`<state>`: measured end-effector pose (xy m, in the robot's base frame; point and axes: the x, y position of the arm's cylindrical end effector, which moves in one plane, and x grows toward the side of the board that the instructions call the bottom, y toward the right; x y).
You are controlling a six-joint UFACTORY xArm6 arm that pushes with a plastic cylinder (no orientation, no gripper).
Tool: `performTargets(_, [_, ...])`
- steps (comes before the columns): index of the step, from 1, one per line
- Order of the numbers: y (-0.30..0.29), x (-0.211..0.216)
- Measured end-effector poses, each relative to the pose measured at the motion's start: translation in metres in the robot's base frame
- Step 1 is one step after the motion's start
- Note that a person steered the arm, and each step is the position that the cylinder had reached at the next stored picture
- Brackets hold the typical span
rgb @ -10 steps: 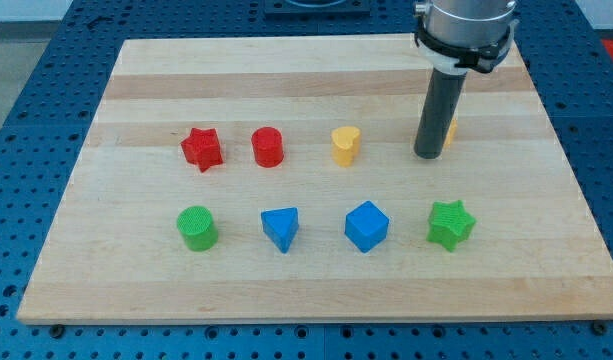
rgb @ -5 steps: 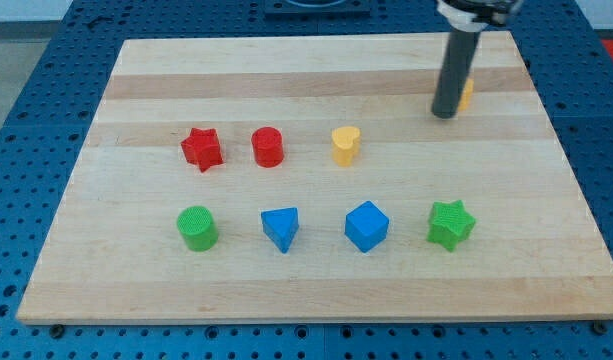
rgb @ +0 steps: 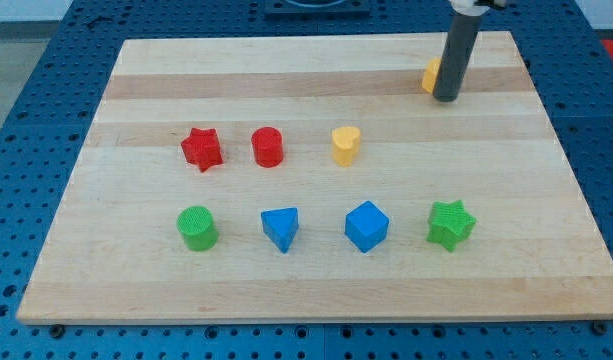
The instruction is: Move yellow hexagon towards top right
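Note:
The yellow hexagon (rgb: pixel 430 75) sits near the board's top right, mostly hidden behind my dark rod; only its left edge shows. My tip (rgb: pixel 446 98) rests on the board just to the right of and slightly below the hexagon, touching or nearly touching it.
A yellow heart (rgb: pixel 345 145), red cylinder (rgb: pixel 268 147) and red star (rgb: pixel 201 148) form a middle row. A green cylinder (rgb: pixel 197 228), blue triangle (rgb: pixel 280 228), blue cube (rgb: pixel 366 225) and green star (rgb: pixel 450 223) form the lower row. The board's right edge (rgb: pixel 546 110) is close.
My rod has moved up the view toward the top right, pushing the yellow hexagon along. The hexagon now shows on the rod's left instead of its right.

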<state>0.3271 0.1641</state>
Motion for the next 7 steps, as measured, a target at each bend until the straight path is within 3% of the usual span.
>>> performTargets(5, [0.008,-0.05])
performTargets(7, [0.015,-0.044])
